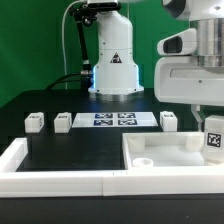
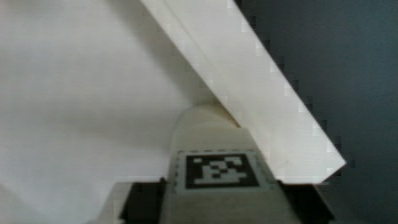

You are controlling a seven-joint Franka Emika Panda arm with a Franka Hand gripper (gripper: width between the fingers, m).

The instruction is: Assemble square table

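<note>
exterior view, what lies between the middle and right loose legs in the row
The marker board lies between the middle leg and the right leg; only the exterior view shows it.

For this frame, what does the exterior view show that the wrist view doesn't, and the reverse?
Exterior view only: three loose legs, the marker board and the robot base. Wrist view only: a close look at the held leg with its end beside the raised rim; contact unclear. Both: the held leg in the gripper, the square tabletop and the white border rail.
</note>
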